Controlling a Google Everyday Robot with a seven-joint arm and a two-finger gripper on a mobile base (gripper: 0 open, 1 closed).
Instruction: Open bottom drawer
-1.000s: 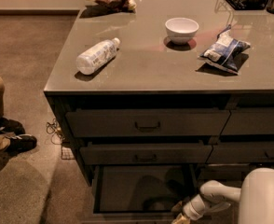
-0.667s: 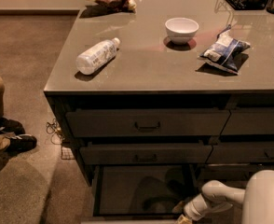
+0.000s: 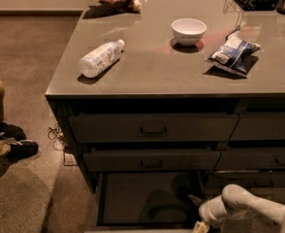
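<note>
Smooth white rounded arm [image 3: 251, 205], pale pincer [image 3: 199, 225] at the bottom edge

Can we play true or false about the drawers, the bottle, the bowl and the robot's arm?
1. The bottom drawer is pulled out. True.
2. The bottle stands upright. False: it lies on its side on the countertop.
3. The white bowl is on the floor. False: it sits on the countertop.
4. The gripper is down low, by the open drawer's front right. True.
</note>
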